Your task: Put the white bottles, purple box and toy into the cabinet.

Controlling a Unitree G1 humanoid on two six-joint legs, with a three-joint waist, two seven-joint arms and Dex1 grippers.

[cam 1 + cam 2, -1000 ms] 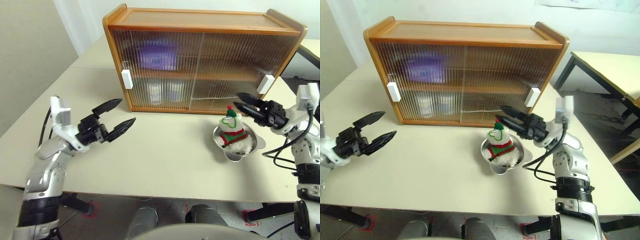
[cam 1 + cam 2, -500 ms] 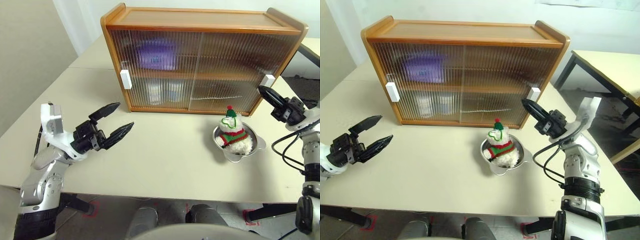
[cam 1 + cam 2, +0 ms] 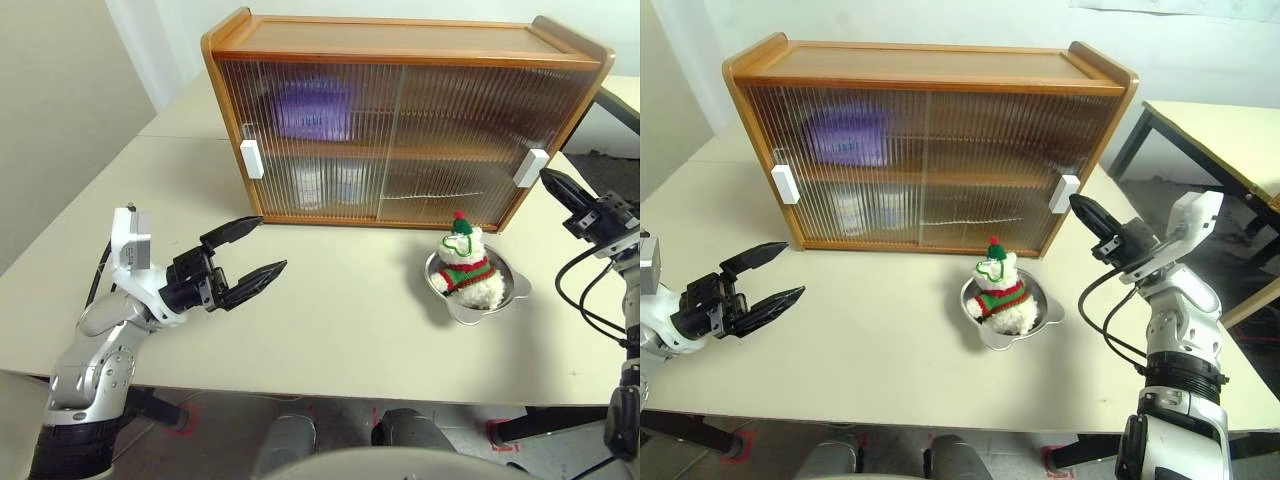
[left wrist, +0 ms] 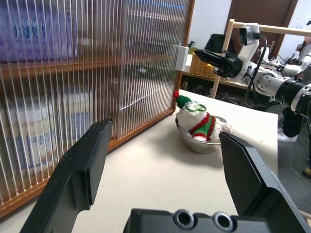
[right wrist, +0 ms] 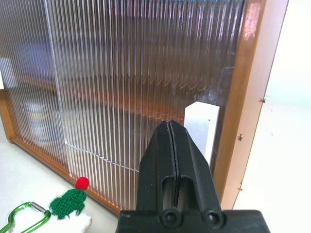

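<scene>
Aiming the right gripper (image 3: 1087,211), fingers pressed together, at the handle (image 3: 1064,193) looks right. Push squarely; contact is probably not made. Left gripper (image 3: 255,254) gapes, empty.

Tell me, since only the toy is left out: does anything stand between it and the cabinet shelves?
Yes. Both ribbed sliding doors of the cabinet are shut across the front, right behind the toy, which sits in a steel bowl. The shut right gripper points at the right door's white handle.

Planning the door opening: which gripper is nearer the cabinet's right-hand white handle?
Right. The right gripper, shut, sits just beside the right-hand white handle; the left gripper, open, hangs over the table far across the cabinet.
</scene>
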